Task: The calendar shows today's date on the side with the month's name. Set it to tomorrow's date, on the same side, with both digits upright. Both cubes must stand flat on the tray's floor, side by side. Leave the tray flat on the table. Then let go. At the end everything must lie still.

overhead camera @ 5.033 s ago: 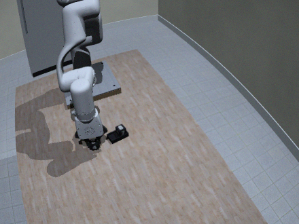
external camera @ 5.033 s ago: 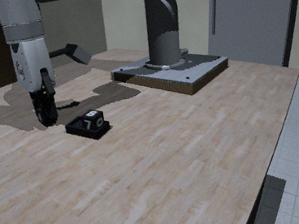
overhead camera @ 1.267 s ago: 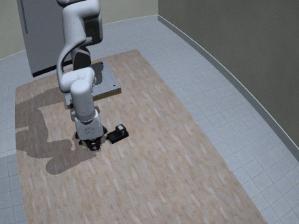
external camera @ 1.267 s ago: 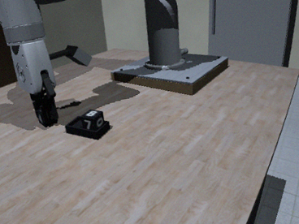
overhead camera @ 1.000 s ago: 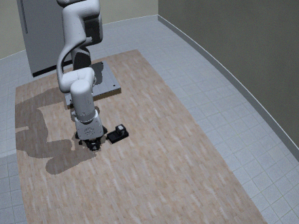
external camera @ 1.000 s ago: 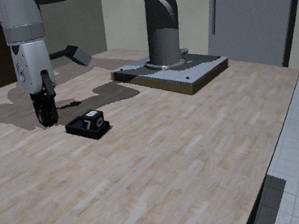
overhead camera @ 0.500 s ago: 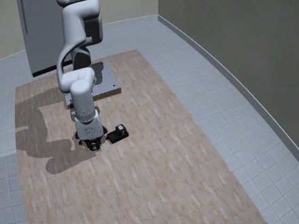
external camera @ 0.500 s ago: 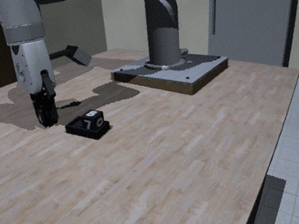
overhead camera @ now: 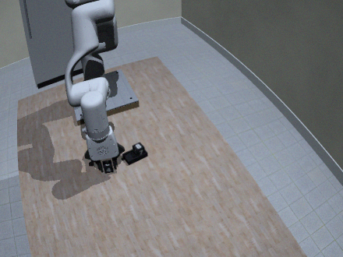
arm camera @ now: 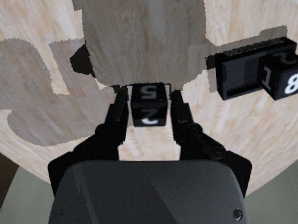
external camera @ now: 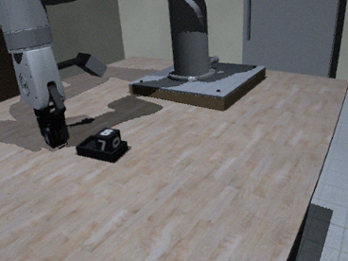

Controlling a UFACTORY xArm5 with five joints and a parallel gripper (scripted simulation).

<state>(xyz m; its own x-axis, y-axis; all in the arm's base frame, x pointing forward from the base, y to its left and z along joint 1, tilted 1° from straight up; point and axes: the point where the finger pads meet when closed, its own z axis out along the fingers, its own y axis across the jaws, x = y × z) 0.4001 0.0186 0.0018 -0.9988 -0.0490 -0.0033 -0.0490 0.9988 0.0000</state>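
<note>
My gripper (overhead camera: 107,167) (external camera: 57,141) (arm camera: 149,101) is open around a black cube, with a gap on each side. This cube (arm camera: 149,102) is on the table left of the tray; its upper face shows a 5 and the face below it a 2, both inverted in the wrist view. The black tray (overhead camera: 136,160) (external camera: 94,157) (arm camera: 236,79) lies flat. The second cube (overhead camera: 138,148) (external camera: 109,140) (arm camera: 281,80) is in one half of it, with a bright 8 on top and a 7 and a 0 on its sides in the exterior view. I cannot read the month's name.
The arm's base plate (overhead camera: 124,97) (external camera: 225,90) is at the back of the wooden table (overhead camera: 164,202) (external camera: 164,194). The tray is close beside the gripper, on the right in the wrist view. The other half of the tray holds no cube.
</note>
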